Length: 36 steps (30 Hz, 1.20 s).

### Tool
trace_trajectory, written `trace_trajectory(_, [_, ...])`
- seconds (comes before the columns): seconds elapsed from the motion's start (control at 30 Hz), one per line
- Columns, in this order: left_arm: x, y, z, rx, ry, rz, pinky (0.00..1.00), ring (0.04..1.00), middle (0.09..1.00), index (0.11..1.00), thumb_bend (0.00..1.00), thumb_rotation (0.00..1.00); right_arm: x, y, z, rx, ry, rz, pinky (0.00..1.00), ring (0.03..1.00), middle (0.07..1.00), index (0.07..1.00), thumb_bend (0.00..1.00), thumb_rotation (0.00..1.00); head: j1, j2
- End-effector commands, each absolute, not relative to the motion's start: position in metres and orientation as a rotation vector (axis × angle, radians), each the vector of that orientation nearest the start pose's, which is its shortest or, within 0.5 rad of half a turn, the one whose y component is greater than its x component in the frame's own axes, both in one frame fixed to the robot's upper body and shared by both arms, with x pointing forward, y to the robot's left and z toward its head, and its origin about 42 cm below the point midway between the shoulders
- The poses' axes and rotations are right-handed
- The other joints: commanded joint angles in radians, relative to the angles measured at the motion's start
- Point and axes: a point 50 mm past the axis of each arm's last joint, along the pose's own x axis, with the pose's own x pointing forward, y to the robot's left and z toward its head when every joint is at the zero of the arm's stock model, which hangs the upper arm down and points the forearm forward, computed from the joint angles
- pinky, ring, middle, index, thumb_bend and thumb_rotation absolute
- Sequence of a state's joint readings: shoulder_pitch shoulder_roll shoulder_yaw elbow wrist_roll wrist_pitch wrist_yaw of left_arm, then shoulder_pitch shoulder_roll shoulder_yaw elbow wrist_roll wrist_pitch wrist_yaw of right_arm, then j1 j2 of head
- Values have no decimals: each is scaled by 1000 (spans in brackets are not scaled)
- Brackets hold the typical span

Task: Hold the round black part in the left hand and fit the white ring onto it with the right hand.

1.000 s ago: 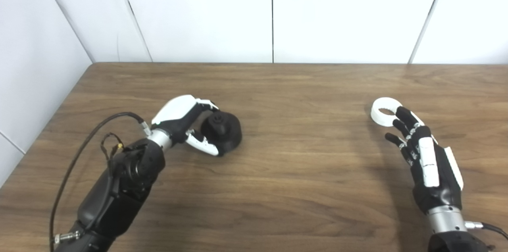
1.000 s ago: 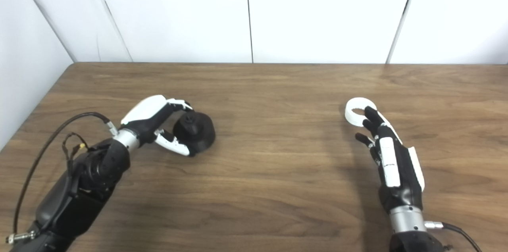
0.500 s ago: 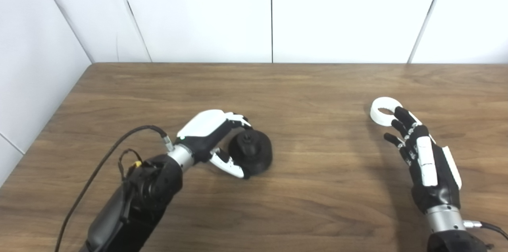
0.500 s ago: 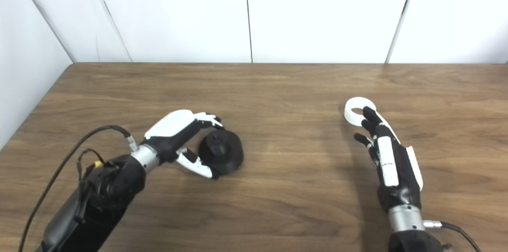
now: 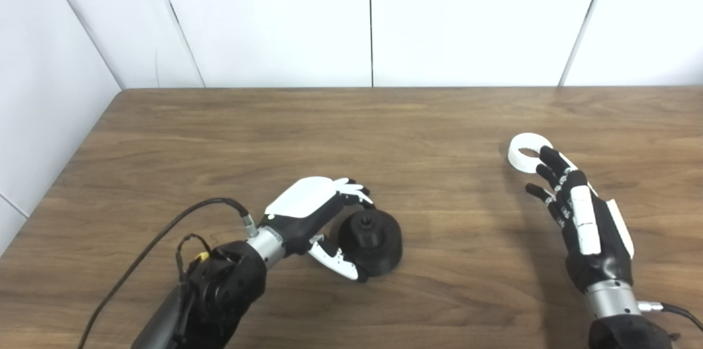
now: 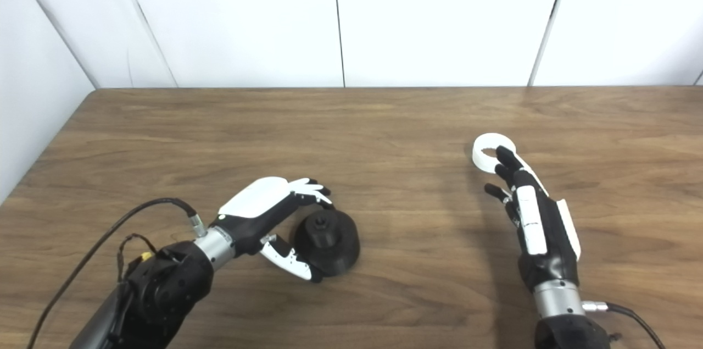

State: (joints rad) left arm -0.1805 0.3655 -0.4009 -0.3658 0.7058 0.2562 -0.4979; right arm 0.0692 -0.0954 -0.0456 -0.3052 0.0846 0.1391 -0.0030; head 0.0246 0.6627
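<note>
Left hand [image 5: 321, 216] around black part [image 5: 373, 236], mid-table.

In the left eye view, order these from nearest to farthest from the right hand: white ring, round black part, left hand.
1. White ring: at the fingertips of the right hand, far side.
2. Round black part: far to its left, mid-table.
3. Left hand: just beyond, cupping that part.
</note>
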Motion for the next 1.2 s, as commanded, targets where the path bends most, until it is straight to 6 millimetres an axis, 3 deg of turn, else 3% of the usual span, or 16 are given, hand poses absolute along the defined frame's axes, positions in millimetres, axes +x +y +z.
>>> trace_trajectory(0.0, [289, 179, 208, 1108, -223, -611, 873, 960, 903, 706, 881, 290, 248, -245, 161, -1, -137, -40, 816, 928, 922, 872, 571, 949, 0, 1])
trace_trajectory(0.47, [264, 158, 205, 1069, -251, -691, 887, 967, 908, 711, 897, 252, 249, -247, 168, -3, -147, -42, 829, 928, 924, 876, 561, 960, -21, 10])
trace_trajectory(0.8, [261, 156, 193, 1099, -247, -715, 889, 971, 911, 713, 897, 211, 247, -249, 173, -5, -146, -44, 847, 928, 931, 880, 593, 951, -25, 15])
trace_trajectory(1.17, [262, 157, 186, 1111, -234, -725, 888, 972, 910, 716, 891, 241, 247, -252, 176, -15, -159, -29, 844, 936, 939, 884, 596, 963, -26, 16])
